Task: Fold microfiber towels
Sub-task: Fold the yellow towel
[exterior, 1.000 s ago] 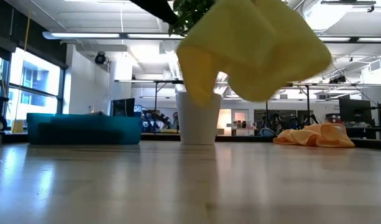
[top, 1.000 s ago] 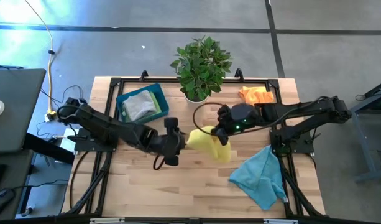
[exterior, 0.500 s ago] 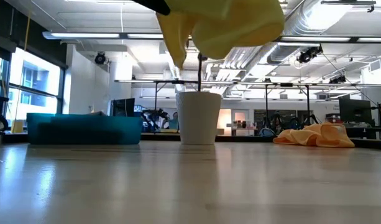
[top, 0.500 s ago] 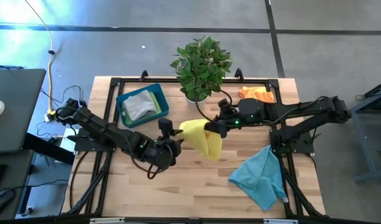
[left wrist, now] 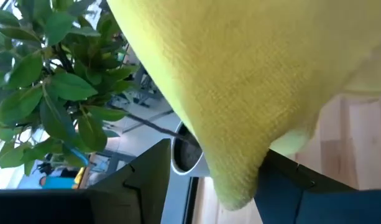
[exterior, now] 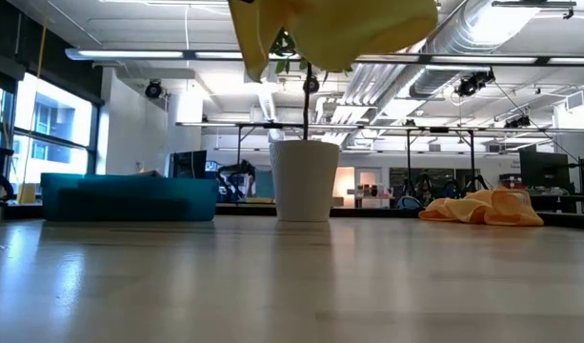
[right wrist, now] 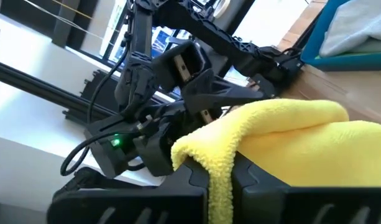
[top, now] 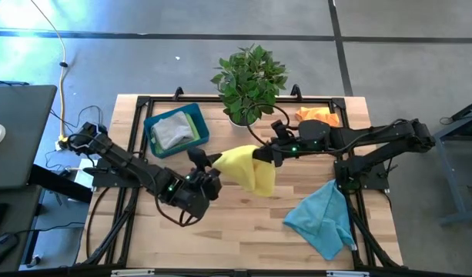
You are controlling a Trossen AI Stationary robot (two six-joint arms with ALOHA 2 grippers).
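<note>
A yellow towel (top: 247, 168) is held up off the table (top: 236, 231) near the middle of the high frame, its cloth draped down from one pinched edge. That edge is clamped in the right claw (top: 260, 157), whose fingers are pressed together on the yellow fabric, as is seen plainly in the right wrist view (right wrist: 218, 171). In the low view the towel (exterior: 334, 29) is seen hanging at the top of the frame, clear of the table surface. The left claw (top: 209, 164) is placed just left of the towel's left corner, with its fingers held apart; whether the corner is touched cannot be told. In the left wrist view the towel (left wrist: 240, 93) fills the upper middle and right of the frame.

A teal-blue towel (top: 324, 218) is left crumpled at the lower right of the table, and an orange towel (top: 316, 117) at the upper right. A grey towel (top: 172, 131) is laid over a lime green one (top: 194, 123) inside a blue tray (top: 152, 123) at the upper left. A potted plant (top: 249, 81) is set at the upper centre edge.
</note>
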